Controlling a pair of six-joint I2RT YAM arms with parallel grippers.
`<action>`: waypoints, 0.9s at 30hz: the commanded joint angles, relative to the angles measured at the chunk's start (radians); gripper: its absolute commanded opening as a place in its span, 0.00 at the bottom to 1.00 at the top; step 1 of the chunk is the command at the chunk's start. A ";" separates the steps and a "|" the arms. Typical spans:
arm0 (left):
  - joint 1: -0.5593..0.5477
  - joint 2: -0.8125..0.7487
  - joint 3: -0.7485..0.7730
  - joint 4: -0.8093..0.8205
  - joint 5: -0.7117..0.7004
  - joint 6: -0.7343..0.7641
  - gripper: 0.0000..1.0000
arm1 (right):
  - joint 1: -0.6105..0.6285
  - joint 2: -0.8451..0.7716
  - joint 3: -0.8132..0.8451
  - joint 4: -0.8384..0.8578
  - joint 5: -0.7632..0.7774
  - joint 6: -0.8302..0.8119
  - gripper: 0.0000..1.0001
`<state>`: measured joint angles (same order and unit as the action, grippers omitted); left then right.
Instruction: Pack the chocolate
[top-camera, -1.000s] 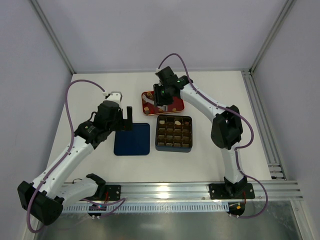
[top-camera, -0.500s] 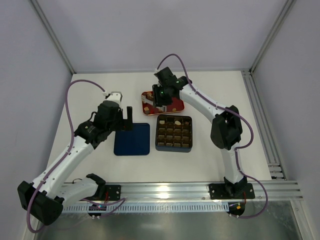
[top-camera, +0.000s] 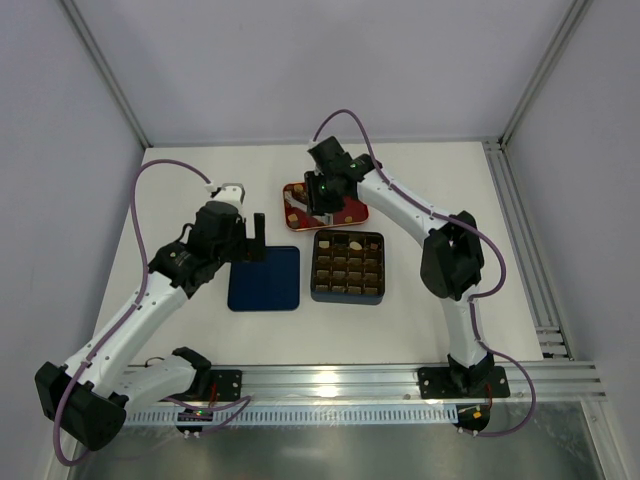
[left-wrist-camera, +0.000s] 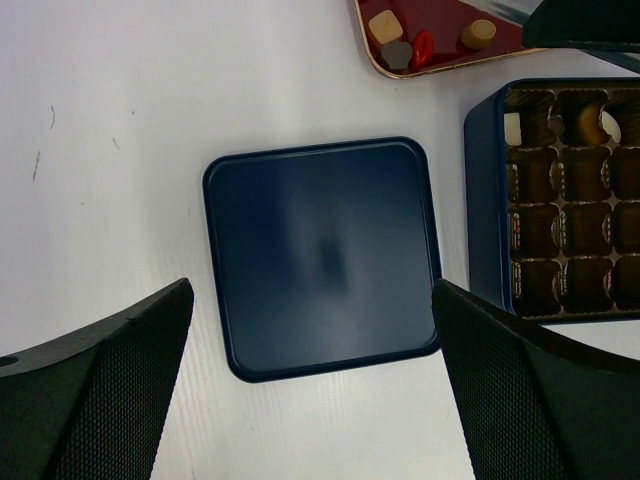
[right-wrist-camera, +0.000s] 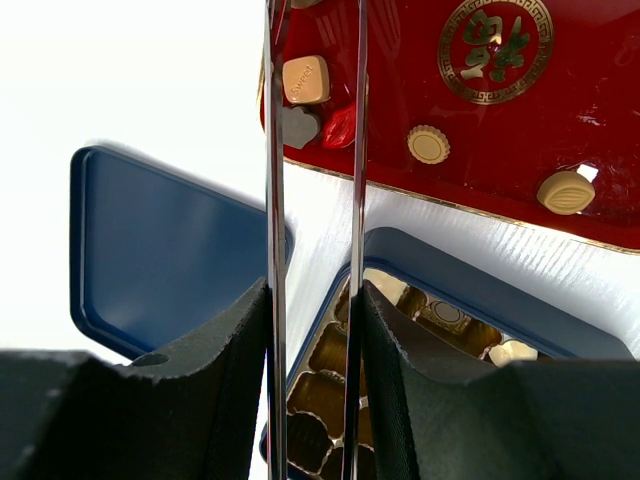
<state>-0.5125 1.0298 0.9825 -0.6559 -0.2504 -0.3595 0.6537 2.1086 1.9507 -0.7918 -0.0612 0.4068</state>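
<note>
Right end effector (right-wrist-camera: 313, 295): clamped on thin metal tweezers (right-wrist-camera: 275, 150) — pieces look too tiny for bare fingers.
Chocolate (right-wrist-camera: 305, 79): mostly loose on the red tray (right-wrist-camera: 500, 130), a few already in the gridded box (right-wrist-camera: 470, 282).
Left end effector (left-wrist-camera: 312, 300): jaws apart, parked over the lid (left-wrist-camera: 320, 220) — out of the way.

walls (top-camera: 300, 60): plain, pale grey
frame posts (top-camera: 105, 70): aluminium, at the corners
table (top-camera: 420, 330): white, matte
rail (top-camera: 330, 378): slotted metal, near edge

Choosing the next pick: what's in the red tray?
Tray holds a tan square, dark heart, red piece, tan round and tan oval. Tongs and frame edge hide the rest.
</note>
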 joint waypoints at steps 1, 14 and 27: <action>-0.001 -0.017 0.015 0.009 0.008 -0.001 1.00 | 0.007 0.001 0.002 0.013 0.031 0.003 0.42; -0.001 -0.016 0.015 0.009 0.010 0.001 1.00 | 0.012 -0.015 0.002 0.028 0.003 0.009 0.42; -0.003 -0.016 0.013 0.009 0.011 -0.001 1.00 | 0.018 0.002 0.011 0.025 -0.008 0.015 0.41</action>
<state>-0.5125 1.0298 0.9825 -0.6559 -0.2497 -0.3595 0.6605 2.1086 1.9469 -0.7933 -0.0555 0.4110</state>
